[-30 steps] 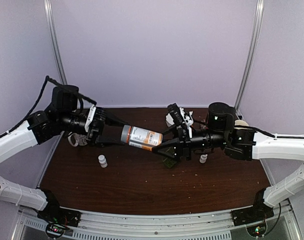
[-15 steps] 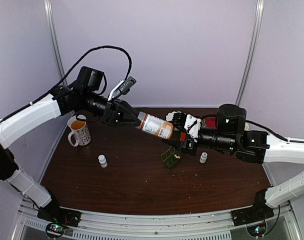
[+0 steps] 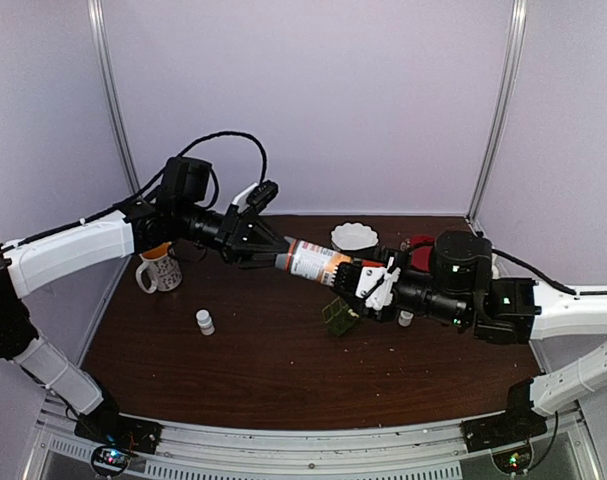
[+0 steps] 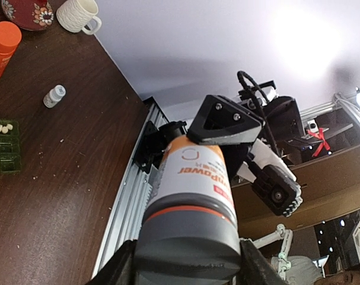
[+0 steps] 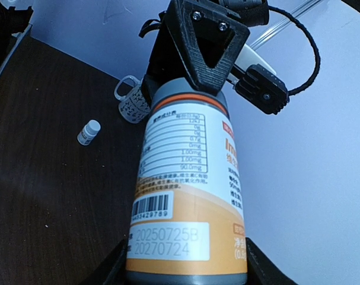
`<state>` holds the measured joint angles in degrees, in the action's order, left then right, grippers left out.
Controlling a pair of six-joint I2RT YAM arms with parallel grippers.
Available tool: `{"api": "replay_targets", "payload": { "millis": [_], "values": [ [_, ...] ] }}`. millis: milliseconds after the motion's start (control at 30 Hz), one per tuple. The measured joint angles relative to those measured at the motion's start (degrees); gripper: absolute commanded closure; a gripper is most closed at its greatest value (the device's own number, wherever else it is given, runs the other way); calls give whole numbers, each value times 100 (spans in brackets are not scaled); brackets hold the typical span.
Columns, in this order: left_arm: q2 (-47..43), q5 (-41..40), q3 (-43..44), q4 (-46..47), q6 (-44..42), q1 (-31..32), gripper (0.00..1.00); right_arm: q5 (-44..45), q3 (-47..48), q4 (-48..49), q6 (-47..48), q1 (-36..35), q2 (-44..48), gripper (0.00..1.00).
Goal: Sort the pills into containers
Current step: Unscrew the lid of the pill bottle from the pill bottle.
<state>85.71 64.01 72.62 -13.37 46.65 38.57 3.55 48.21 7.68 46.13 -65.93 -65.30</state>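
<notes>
Left gripper [image 3: 270, 250] is clamped on the cap end of a grey-capped, orange-and-white labelled plastic bottle [image 3: 318, 262]. Right gripper [image 3: 366, 280] is clamped on its base, so the bottle hangs high in the air, above and left of the small dark-green plastic pill box [image 3: 337, 317] in the top view. Fingertips get cut off at the bottom edge of both wrist views, and from the top the right gripper covers part of the box. The tiny whitish pills [image 4: 6, 127] only really show in the left wrist view, sitting in the box's end cell. A small white plastic bottle [image 3: 406, 318] right of the box is half hidden by the arm. Compared with half a second ago, the left arm has come down a bit, the bottle has shifted slightly toward the box, and the box hasn't budged.
</notes>
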Motion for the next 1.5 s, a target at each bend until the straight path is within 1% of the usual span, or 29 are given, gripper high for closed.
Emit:
{"api": "replay_targets", "payload": {
  "millis": [33, 67, 133, 233, 433, 500, 600, 667, 733, 800, 900, 1000, 1200, 1333, 1433, 1500],
  "values": [
    [-4, -20, -11, 59, 39, -2, 6, 13, -4, 13, -42, -2, 4, 100],
    [-24, -83, -9, 116, 31, 0, 3, -9, -4, 37, -131, -4, 7, 100],
    [-107, -251, 22, 68, -184, 7, 3, -166, -4, 61, -369, -26, 31, 100],
    [-326, -481, 186, -201, -807, 7, 2, -442, -17, 79, -769, -26, 125, 100],
    [-1154, -1237, 286, -417, -2426, 7, 2, -811, -59, 173, -1746, -7, 326, 100],
    [-1554, -1495, 79, -190, -3021, 7, 2, -929, -59, 190, -2044, 26, 326, 100],
    [-2280, -1628, -579, 337, -4105, 7, 3, -1241, -57, 199, -2601, 94, 295, 100],
    [-2717, -1510, -1113, 693, -5108, 9, 2, -1451, -22, 175, -2994, 118, 203, 100],
    [-2953, -1403, -1434, 822, -5882, 26, 2, -1639, 76, 114, -3296, 144, 52, 100],
    [-3051, -1320, -1620, 848, -6734, 79, 2, -1878, 199, 57, -3611, 149, -103, 100],
    [-2988, -1285, -1635, 752, -7775, 184, 3, -2236, 317, 57, -3969, 149, -247, 100],
    [-2938, -1296, -1635, 568, -8618, 326, 2, -2520, 385, 68, -4205, 149, -310, 100],
    [-2852, -1327, -1569, 188, -9670, 498, 2, -2826, 420, 111, -4428, 164, -372, 100],
    [-2730, -1390, -1499, -2, -9965, 562, 4, -2924, 494, 114, -4485, 168, -466, 100],
    [-2653, -1453, -1495, -81, -10069, 634, 9, -2964, 514, 122, -4507, 168, -492, 100],
    [-2608, -1504, -1480, -138, -10102, 667, 15, -2977, 516, 131, -4509, 168, -496, 100]
  ]
}}
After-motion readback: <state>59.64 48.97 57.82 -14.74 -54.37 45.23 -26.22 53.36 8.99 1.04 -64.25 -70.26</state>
